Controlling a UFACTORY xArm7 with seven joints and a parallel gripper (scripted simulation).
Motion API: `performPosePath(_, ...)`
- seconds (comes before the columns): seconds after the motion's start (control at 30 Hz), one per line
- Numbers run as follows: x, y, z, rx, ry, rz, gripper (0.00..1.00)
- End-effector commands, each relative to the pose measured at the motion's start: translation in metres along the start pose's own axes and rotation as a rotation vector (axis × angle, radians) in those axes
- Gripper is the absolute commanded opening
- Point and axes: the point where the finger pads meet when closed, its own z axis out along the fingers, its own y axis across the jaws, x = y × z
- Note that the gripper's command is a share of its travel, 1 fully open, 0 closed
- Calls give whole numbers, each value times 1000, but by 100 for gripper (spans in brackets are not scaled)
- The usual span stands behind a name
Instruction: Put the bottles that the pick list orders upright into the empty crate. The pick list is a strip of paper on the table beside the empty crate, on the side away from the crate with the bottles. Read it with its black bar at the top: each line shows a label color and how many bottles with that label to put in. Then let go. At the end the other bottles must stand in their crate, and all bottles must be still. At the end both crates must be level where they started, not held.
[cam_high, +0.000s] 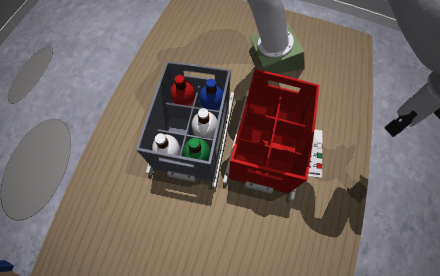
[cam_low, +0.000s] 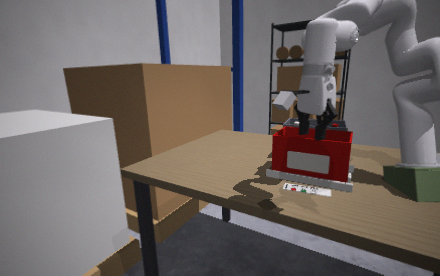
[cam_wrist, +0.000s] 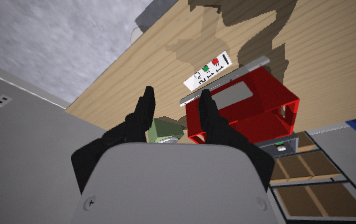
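Five bottles (cam_high: 204, 125) (cam_low: 335, 125) (cam_wrist: 281, 148) stand in the grey crate (cam_high: 200, 171) (cam_low: 342, 123) (cam_wrist: 295, 144) from above; the red crate (cam_high: 240, 174) (cam_low: 278, 157) (cam_wrist: 267, 90) lies at its 3 o'clock. Outside, my jaws (cam_high: 400, 124) (cam_low: 311, 135) show before the red crate's upper part. At my wrist, they gape partly, gripping nothing, the pick list (cam_high: 317, 152) (cam_low: 307, 190) (cam_wrist: 207, 71) at 1 o'clock.

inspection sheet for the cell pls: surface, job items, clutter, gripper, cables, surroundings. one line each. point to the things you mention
Surface: wood-grain table (cam_high: 115, 200) (cam_low: 200, 160) (cam_wrist: 150, 65), no damage seen.
Job items: gray crate (cam_high: 192, 167) holds five bottles (two white, one each red, blue, green); red crate (cam_high: 242, 175) (cam_low: 340, 160) (cam_wrist: 260, 82) has no bottles; pick list (cam_high: 315, 171) (cam_low: 325, 192) (cam_wrist: 190, 84) lies beside it.
Clutter: nothing seen on the table.
Gripper: gripper (cam_high: 400, 124) (cam_low: 312, 136) (cam_wrist: 177, 96) open, nothing between the fingers.
Cables: nothing seen.
Surroundings: large brown box (cam_low: 190, 100), white box (cam_low: 55, 195), shelf rack (cam_low: 272, 75) with boxes beyond the table.
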Motion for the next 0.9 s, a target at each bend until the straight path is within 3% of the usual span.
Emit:
performPosePath(0.0, 1, 0, -2, 7, 4, -157, 65)
performPosePath(0.87, 1, 0, -2, 16, 5, -796, 65)
